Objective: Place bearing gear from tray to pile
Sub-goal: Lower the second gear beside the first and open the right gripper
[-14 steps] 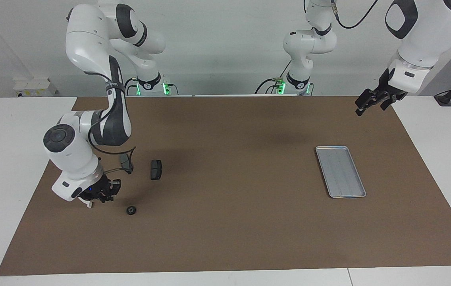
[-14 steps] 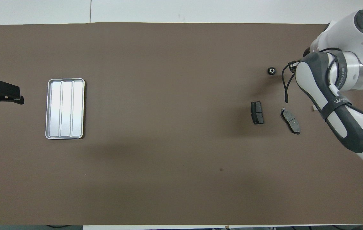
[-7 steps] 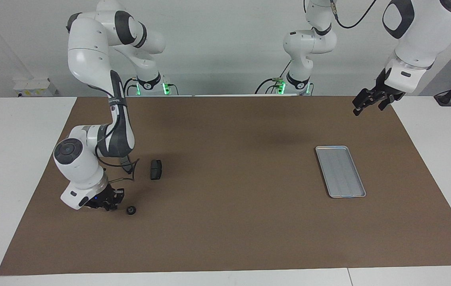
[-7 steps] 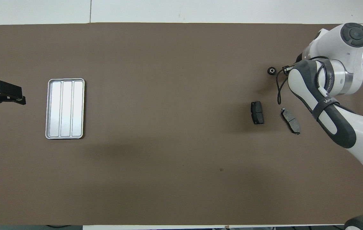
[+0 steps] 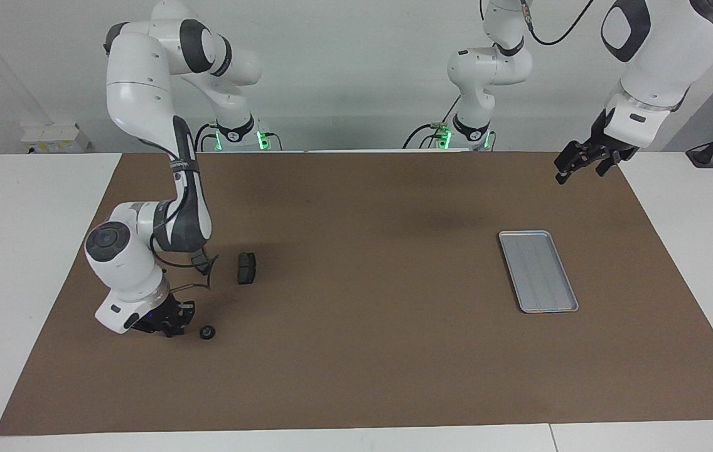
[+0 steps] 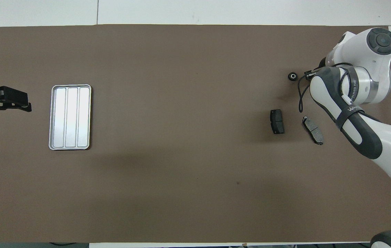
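- Brown mat (image 5: pixel 363 351) covers most of the white counter (image 5: pixel 11 207); all parts sit on the mat.
- Bearing gear (image 5: pixel 207 333): small, dark and round, lying on the mat at the right arm's end. It is out of the tray and free of any grip.
- Right gripper (image 5: pixel 176 317) is low at the mat, just beside the gear on the side away from the tray. A gap shows between them, no contact. Can't tell whether its jaws are released or clenched; the wrist hides them in the overhead view.
- Pile: two dark brake-pad pieces lie nearer to the robots than the gear. One pad (image 6: pixel 277 121) lies in the clear; the other pad (image 6: pixel 313 130) is just beside the right arm's forearm. The gear is near them but apart.
- Tray (image 5: pixel 538 270): silver-grey, ridged, nothing in it, at the left arm's end of the mat and well apart from the gear.
- Left gripper (image 5: pixel 577 163) hangs in the air over the mat's edge at the left arm's end, waiting. It holds nothing, and the jaws look released in the overhead view (image 6: pixel 4 103).
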Motion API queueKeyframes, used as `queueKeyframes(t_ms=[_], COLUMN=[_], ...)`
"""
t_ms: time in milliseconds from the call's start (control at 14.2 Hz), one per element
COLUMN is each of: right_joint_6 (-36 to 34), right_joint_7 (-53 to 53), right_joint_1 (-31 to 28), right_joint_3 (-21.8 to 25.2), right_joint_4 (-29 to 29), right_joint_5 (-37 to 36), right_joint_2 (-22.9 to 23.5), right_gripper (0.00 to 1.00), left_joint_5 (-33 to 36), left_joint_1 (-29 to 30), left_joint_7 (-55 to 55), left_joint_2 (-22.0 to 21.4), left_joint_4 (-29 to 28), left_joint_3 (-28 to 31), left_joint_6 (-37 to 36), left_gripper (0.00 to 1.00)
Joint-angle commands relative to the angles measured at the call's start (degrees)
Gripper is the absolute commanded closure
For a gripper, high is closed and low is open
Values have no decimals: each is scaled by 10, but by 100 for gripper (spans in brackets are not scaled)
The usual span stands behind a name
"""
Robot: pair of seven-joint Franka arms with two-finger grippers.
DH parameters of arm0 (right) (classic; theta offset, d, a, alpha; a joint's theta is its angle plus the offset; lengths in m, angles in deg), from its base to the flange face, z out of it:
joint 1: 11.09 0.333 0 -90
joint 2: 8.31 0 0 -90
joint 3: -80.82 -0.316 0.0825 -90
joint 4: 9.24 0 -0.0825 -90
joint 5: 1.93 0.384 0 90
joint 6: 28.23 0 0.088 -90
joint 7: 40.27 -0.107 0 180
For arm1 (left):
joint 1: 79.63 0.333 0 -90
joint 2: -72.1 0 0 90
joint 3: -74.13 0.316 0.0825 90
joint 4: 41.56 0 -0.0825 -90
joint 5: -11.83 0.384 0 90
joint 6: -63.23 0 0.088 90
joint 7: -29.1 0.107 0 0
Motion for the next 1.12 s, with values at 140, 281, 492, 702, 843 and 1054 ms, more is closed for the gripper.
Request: queueKeyframes(t_ms=[140,281,492,702,843,1054], right_joint_6=[0,-44,-112,-151,-160,-177], right_joint_7=[6,4,3,4,7,10], right_joint_1=[3,14,30,36,41,40], right_joint_3=[-8,-8,-8,-12,-13,-13], right_joint_4=[-7,-4,-5,-3,-3,-3], right_joint_5=[0,-1,-4,-5,-4,-3], right_joint_2=[-16,-46,-106,-148,-170,-192], right_gripper=[0,0,0,0,0,0], left_joint_5=[7,7,7,7,7,7], left_joint_1=[-1,-1,-1,-1,-1,-2], left_joint_7=[4,4,4,4,4,3], left_joint_2=[-13,-13,-13,-13,-13,-13], left_joint_4=[-15,-15,-15,-16,-16,-16], left_joint_3=[1,1,1,1,1,1], left_joint_6=[12,12,12,12,11,11], left_gripper=[0,0,0,0,0,0])
